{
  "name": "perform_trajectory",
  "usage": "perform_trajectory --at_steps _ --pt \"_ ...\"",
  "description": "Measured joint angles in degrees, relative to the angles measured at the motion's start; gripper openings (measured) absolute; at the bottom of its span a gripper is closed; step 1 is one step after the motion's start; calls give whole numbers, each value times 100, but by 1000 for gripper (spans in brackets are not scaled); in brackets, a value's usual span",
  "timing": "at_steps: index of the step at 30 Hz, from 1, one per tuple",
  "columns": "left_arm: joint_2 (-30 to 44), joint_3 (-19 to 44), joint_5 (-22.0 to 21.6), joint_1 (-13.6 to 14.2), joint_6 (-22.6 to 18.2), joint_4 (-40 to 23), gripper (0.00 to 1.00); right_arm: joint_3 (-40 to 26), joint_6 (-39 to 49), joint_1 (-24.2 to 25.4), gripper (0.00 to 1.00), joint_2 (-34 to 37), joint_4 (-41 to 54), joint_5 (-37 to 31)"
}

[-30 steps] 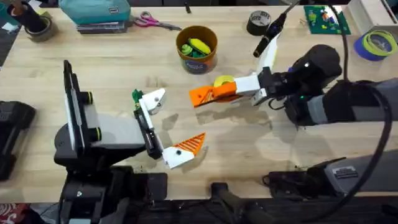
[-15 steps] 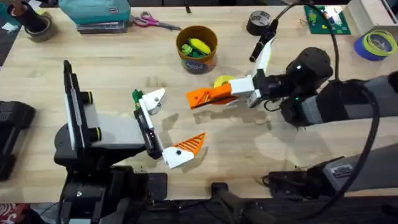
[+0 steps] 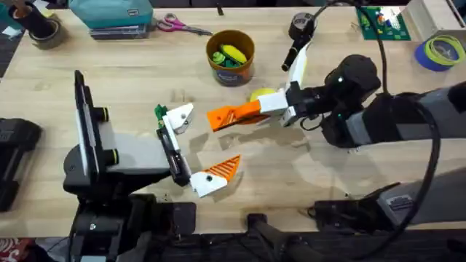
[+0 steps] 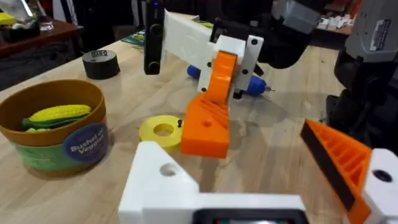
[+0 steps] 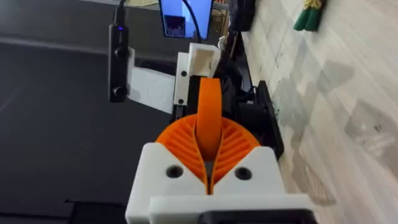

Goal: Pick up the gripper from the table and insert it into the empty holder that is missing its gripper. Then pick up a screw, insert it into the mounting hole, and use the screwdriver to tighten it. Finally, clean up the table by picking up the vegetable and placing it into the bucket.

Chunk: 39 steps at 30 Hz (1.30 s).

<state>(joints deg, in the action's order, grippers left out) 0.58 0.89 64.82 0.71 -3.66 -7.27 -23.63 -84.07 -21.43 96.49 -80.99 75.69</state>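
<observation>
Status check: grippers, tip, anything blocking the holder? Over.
Right gripper shut on tip, short of holder. Left gripper open, holder bare. Yellow disc beside tip; green vegetable beside holder.

**Cluttered far edge, dark surroundings**

The light wooden bench (image 3: 109, 80) has visible grain. Along its far edge lie scissors (image 3: 178, 26), a teal case (image 3: 113, 13), a black tape roll (image 3: 300, 23) and a green circuit board (image 3: 380, 22); blue tape (image 3: 440, 51) sits at the far right corner.
</observation>
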Motion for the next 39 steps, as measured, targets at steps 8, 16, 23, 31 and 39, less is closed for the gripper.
perform_trajectory --at_steps 8,16,23,31,39 --pt "0 0 -2 0 0 2 985 -73 -59 -190 9 1 -83 -161" --pt "-1 0 -1 0 0 1 985 -76 -136 -270 9 0 -226 -244" --pt "0 0 0 0 0 0 985 -76 -297 -284 9 0 -350 -259" --pt "0 0 -1 0 0 1 985 -77 -445 -293 9 0 -332 -285" --pt "-1 0 0 0 0 2 984 -78 -466 -393 9 1 -326 -394"
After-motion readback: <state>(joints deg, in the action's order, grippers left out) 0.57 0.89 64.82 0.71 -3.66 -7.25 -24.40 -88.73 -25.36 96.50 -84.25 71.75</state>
